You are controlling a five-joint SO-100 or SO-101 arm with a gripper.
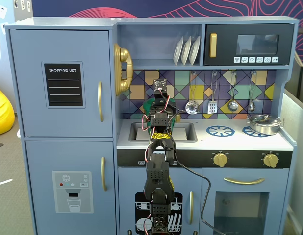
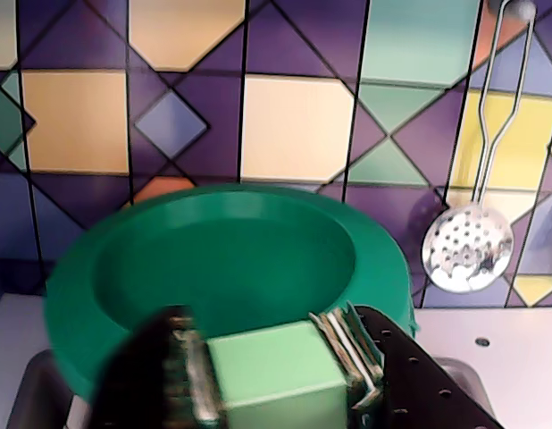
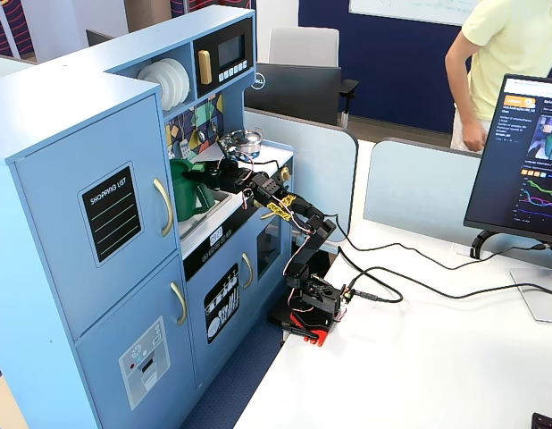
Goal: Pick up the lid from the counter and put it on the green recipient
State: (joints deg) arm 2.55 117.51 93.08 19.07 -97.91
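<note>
In the wrist view the round green lid (image 2: 222,259) fills the middle, its recessed face towards the camera, in front of the tiled back wall. My gripper (image 2: 271,357) is shut on the lid's light green tab handle (image 2: 267,371), one jaw on each side. In a fixed view the gripper (image 3: 207,176) holds the lid at the top of the tall green recipient (image 3: 180,198), which stands in the sink. I cannot tell whether the lid rests on its rim. In the front fixed view the arm hides most of it; a bit of green (image 1: 149,105) shows.
The sink (image 1: 183,131) lies under the arm. Blue burner rings (image 1: 220,130) and a shiny steel pot (image 1: 263,124) are to the right. Steel utensils hang on the back wall, a skimmer (image 2: 468,250) closest. A person (image 3: 504,71) stands behind the desk.
</note>
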